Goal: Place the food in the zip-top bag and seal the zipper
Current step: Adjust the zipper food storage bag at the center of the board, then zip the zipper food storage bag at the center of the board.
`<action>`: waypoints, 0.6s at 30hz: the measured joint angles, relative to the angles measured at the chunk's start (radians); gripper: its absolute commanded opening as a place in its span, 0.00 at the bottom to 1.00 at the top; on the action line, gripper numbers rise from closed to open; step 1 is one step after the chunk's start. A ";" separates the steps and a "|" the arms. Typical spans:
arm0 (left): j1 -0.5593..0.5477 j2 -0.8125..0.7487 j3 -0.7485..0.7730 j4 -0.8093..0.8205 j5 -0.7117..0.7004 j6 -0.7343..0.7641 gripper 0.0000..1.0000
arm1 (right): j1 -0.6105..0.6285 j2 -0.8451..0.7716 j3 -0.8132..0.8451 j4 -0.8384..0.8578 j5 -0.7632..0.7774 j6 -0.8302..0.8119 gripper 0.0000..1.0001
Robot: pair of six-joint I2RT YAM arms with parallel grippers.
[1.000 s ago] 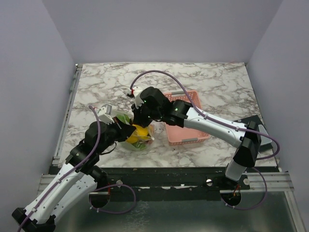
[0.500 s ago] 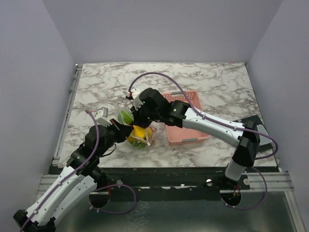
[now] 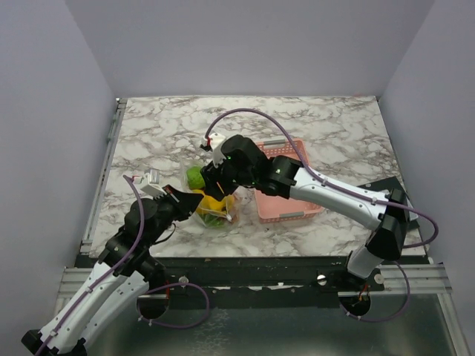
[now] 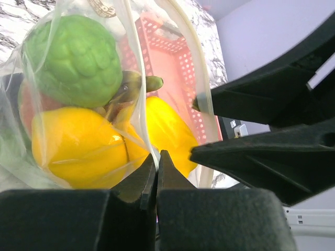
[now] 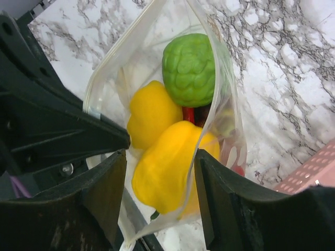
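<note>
Bag: clear crinkly plastic zip-top bag [image 3: 214, 215] lying on white-and-grey marble tabletop [image 3: 148, 141], near the front edge, between the two arms, just left of the basket.
Food in bag: round bumpy green toy fruit [image 5: 191, 68] at the far end; yellow lemon-like toy fruit [image 5: 166, 167] nearest the right wrist camera; second yellow toy piece [image 5: 152, 112] beside it, touching. Sliver of red toy piece [image 5: 189, 114] showing between green and yellow. Dark stem-like piece [image 4: 128, 89] tucked among them, kind unclear. All pressed together inside the plastic.
Zipper: thin whitish press strip [image 4: 208, 133] curving along one bag edge, running past the right fingertips. Sealed or not: cannot tell.
Left gripper [image 4: 156, 162]: jaws fully closed, thin fold of bag plastic pinched between the tips at the near edge, right by the yellow fruit.
Right gripper [image 5: 159, 157]: jaws parted about halfway, one finger on each side of the bag over the yellow fruit; nothing clamped. Positioned just beside the left fingertips.
Basket: pink slotted plastic basket [image 3: 289, 215] on the table to the right of the bag, partly under the right forearm in the top view; seen through the plastic in the left wrist view.
Arms: both reaching in to meet at the bag.
</note>
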State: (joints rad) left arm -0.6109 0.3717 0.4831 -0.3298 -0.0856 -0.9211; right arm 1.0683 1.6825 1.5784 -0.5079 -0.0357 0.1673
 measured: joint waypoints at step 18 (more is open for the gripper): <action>0.000 -0.003 -0.004 0.001 -0.008 -0.014 0.00 | 0.011 -0.435 -0.444 0.180 0.024 0.061 0.64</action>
State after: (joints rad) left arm -0.6109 0.3687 0.4793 -0.3286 -0.0940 -0.9348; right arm 1.0790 1.2480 1.1339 -0.3279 -0.0113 0.2279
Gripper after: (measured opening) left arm 0.003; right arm 0.648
